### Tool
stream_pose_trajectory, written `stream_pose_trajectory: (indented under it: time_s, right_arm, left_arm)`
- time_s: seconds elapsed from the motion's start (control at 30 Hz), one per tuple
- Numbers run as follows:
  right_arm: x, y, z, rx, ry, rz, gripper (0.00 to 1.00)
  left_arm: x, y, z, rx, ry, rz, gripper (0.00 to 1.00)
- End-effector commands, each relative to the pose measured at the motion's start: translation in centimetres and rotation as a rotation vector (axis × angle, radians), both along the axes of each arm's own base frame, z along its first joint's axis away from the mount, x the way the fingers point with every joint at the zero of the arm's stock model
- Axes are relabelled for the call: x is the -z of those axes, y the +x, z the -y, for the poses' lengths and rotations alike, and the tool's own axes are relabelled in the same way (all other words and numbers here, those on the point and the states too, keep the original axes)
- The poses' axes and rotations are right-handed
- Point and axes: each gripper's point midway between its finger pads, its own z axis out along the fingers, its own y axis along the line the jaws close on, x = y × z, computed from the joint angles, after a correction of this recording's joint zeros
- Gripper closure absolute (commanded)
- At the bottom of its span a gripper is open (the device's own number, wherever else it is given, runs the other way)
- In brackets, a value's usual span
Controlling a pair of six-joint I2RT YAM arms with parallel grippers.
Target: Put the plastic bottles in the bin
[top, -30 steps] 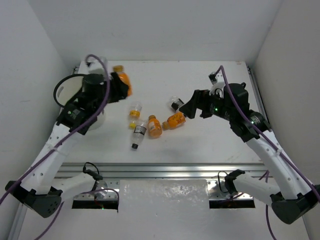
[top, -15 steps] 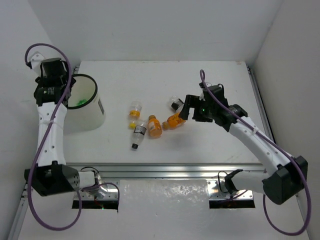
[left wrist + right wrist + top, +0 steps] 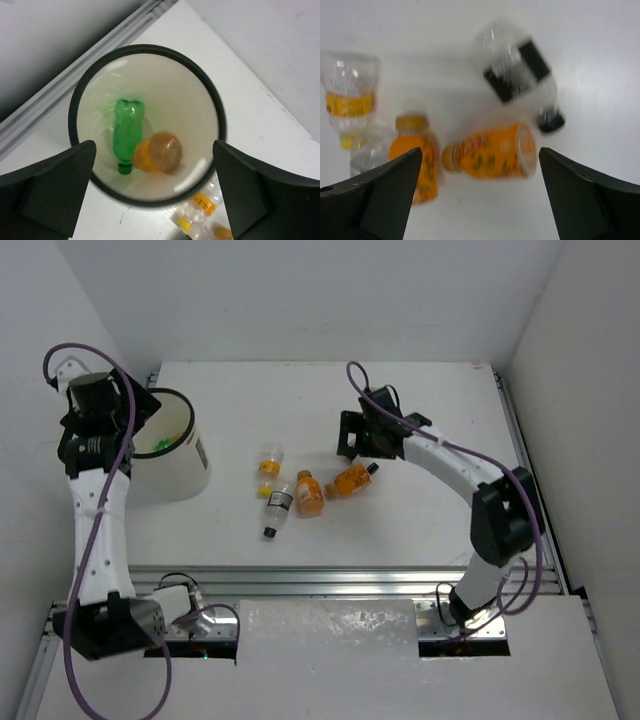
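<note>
Hanging over the bin (image 3: 220, 115) (a white, round bucket with a thin black rim), the left gripper (image 3: 135, 408) is held with its jaws wide apart. A green bottle (image 3: 127, 132) and an orange bottle (image 3: 157, 152) are seen touching inside the bin. The right gripper (image 3: 352, 436), jaws likewise spread, is poised above bottles lying on the smooth white table (image 3: 420, 520) — a black-labelled clear bottle (image 3: 517, 75), an orange-filled bottle (image 3: 490, 152) just beside it, a second orange one (image 3: 417, 160), and a yellow-banded clear bottle (image 3: 347, 90).

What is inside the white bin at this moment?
Inside the bin lie a green bottle and an orange bottle, touching each other. The bin floor under them is covered, so anything beneath cannot be seen.
</note>
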Motion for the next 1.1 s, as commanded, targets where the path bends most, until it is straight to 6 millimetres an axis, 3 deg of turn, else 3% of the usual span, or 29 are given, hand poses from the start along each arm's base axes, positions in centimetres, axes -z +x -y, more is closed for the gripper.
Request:
stream_pose_trajectory:
  time_s: [0.0,0.03,0.17,0.33,0.4,0.47,0.5,0.57,0.6,0.63,0.67,0.7,0.77,0.8,0.87,0.93,0.97,1.0,1.07]
  right_arm:
    - [-0.3,6.0,1.5,-0.131,-0.207,0.125,0.01]
    - [-0.4,7.1,1.5,-0.154,-0.22,0.139,0.01]
    - [2.9,9.4,2.5,-0.284,-0.305,0.106,0.02]
    - [5.1,9.3,1.4,-0.439,-0.239,0.079,0.05]
    - [6.1,9.2,1.2,-0.491,-0.233,0.072,0.12]
    - [7.9,9.2,1.5,-0.513,-0.245,0.052,0.25]
    - [8.4,9.6,2.1,-0.497,-0.241,0.061,0.43]
    - [8.5,10.3,3.2,-0.449,-0.239,0.092,0.62]
    - [8.0,10.5,3.6,-0.432,-0.246,0.114,0.67]
    - [7.2,10.8,3.9,-0.407,-0.255,0.14,0.72]
    - [4.4,11.4,4.4,-0.365,-0.27,0.205,0.75]
    - [2.8,11.6,4.6,-0.333,-0.276,0.242,0.78]
    - [-0.2,10.8,4.3,-0.292,-0.215,0.295,0.83]
    - [-3.8,9.4,4.0,-0.29,-0.158,0.369,0.83]
    - [-7.4,6.8,2.2,-0.315,0.002,0.436,0.83]
    - [-13.8,0.0,-1.2,-0.506,0.29,0.596,0.83]
    - [-12.8,-0.9,-1.8,-0.528,0.345,0.575,0.82]
    - [-16.0,-3.0,-2.0,-0.543,0.416,0.643,0.82]
    - [-17.2,-5.5,-2.5,-0.587,0.494,0.683,0.82]
  left_arm:
    - [-3.8,-1.3,4.1,0.2,0.031,0.14,0.0]
    - [-4.3,-2.2,4.9,0.222,0.041,0.166,0.0]
    - [-5.7,-3.6,7.7,0.345,0.058,0.209,0.0]
    - [-6.5,-4.4,10.5,0.465,0.077,0.205,0.0]
    - [-6.5,-4.4,12.0,0.546,0.051,0.217,0.0]
    - [-6.6,-4.4,14.2,0.667,0.008,0.237,0.0]
    - [-6.6,-4.2,15.3,0.727,-0.007,0.255,0.0]
    - [-6.8,-4.0,18.5,0.889,-0.055,0.295,0.0]
    - [-6.8,-4.0,19.4,0.935,-0.068,0.303,0.0]
    - [-6.9,-3.9,20.3,0.971,-0.079,0.311,0.0]
    - [-7.0,-3.8,21.0,1.004,-0.088,0.318,0.0]
    - [-7.4,-3.6,22.6,1.059,-0.105,0.342,0.0]
    - [-7.9,-3.5,24.6,1.128,-0.159,0.375,0.0]
    - [-8.1,-3.2,26.6,1.191,-0.176,0.395,0.0]
    - [-8.3,-3.6,29.0,1.282,-0.242,0.414,0.0]
    - [-8.6,-4.5,32.9,1.429,-0.312,0.468,0.0]
    - [-8.8,-4.7,33.7,1.454,-0.327,0.481,0.0]
    - [-8.9,-5.1,34.7,1.483,-0.336,0.494,0.0]
    - [-9.4,-6.5,37.4,1.577,-0.337,0.545,0.0]
